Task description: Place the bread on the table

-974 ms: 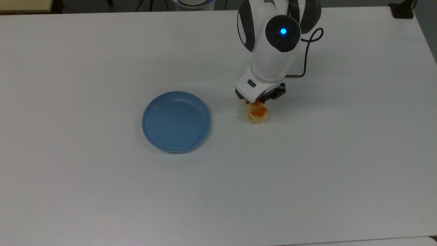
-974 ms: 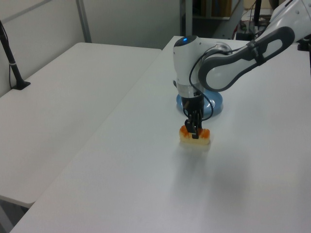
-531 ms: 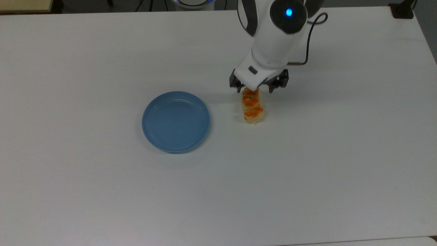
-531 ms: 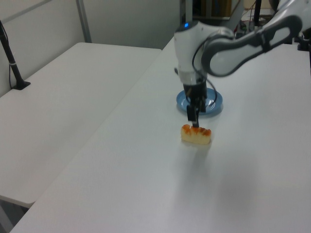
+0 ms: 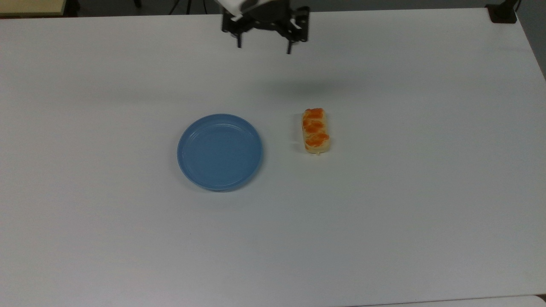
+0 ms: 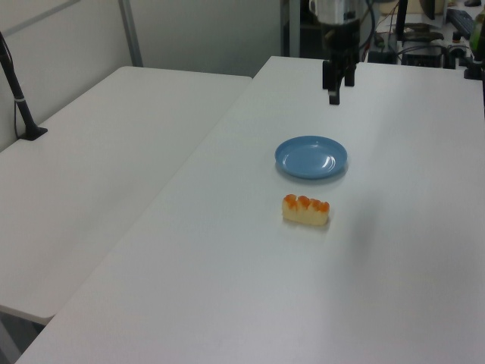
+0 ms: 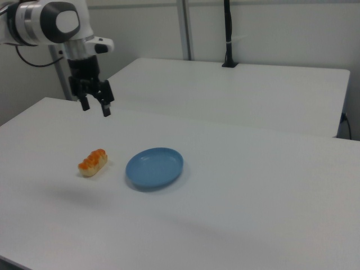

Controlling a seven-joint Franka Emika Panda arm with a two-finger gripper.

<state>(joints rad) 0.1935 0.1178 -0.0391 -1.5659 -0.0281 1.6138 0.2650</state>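
The bread (image 5: 316, 130), a tan oblong loaf with orange patches, lies flat on the white table (image 5: 384, 213), to the right of the blue plate (image 5: 219, 151) in the top view. It also shows as the bread (image 6: 306, 210) and the bread (image 7: 93, 162). My gripper (image 5: 263, 46) hangs high above the table's far edge, well away from the bread. It is open with nothing between its fingers. The same gripper (image 6: 334, 89) is seen past the plate (image 6: 311, 157), and as the gripper (image 7: 95, 108) up and behind the loaf.
A second white table (image 6: 98, 167) stands alongside across a narrow gap. A black post (image 7: 228, 34) rises from the neighbouring table. A dark clamp (image 5: 502, 13) sits at the top view's far right corner.
The gripper has lifted off the bread and pulled back up toward the table's far edge. The bread stays lying where it was released.
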